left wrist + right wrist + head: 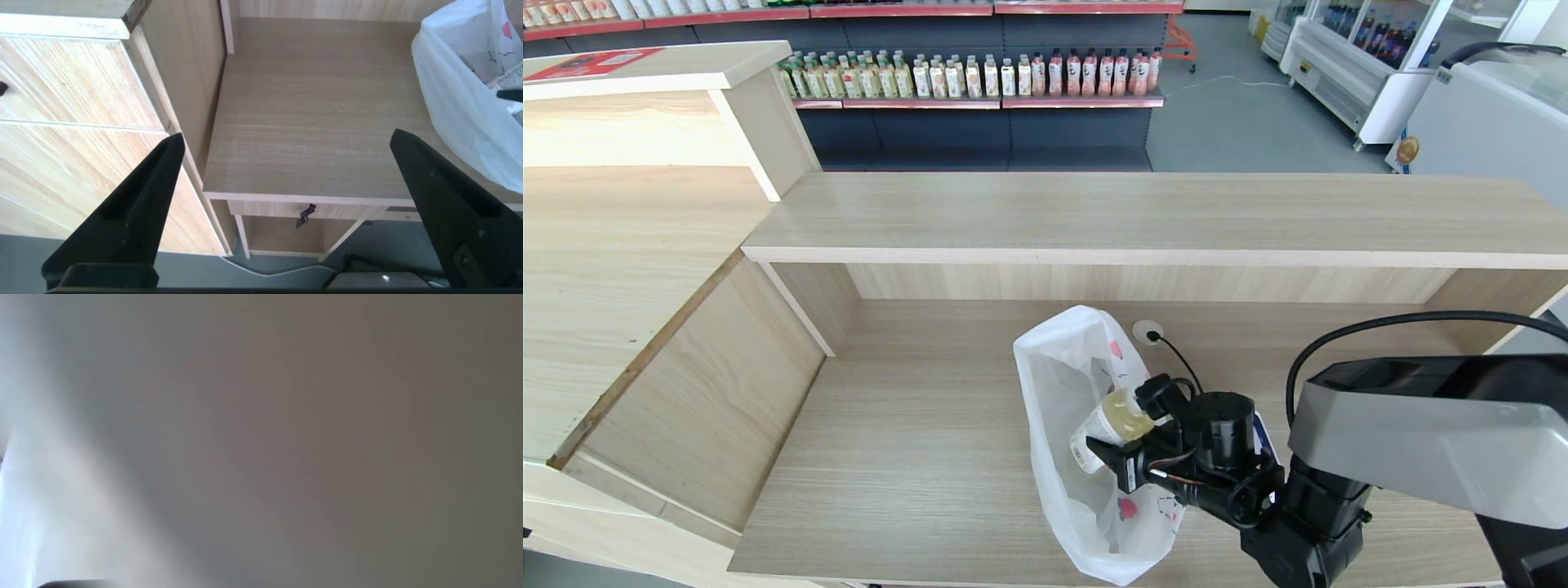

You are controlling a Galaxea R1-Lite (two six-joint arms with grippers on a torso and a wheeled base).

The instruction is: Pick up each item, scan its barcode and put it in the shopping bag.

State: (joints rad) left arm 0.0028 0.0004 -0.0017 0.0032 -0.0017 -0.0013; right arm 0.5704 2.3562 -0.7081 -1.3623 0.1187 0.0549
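A white plastic shopping bag (pixel 1062 384) stands open on the lower wooden counter (pixel 915 457), right of centre. A bottle (pixel 1101 429) of pale yellow drink with a white label lies tilted in the bag's mouth. My right gripper (pixel 1134 431) is shut on the bottle, coming in over the bag's right rim. In the right wrist view there is just blurred pale plastic up close. My left gripper (pixel 286 220) hangs open and holds nothing, out past the counter's front left edge, with the bag (pixel 466 106) well off to one side of it.
A raised shelf (pixel 1143 216) runs along the back of the counter, and a wooden side wall (pixel 703 392) closes its left end. A black cable runs from a round grommet (pixel 1147 331) behind the bag. Store shelves of bottles (pixel 972 77) stand beyond.
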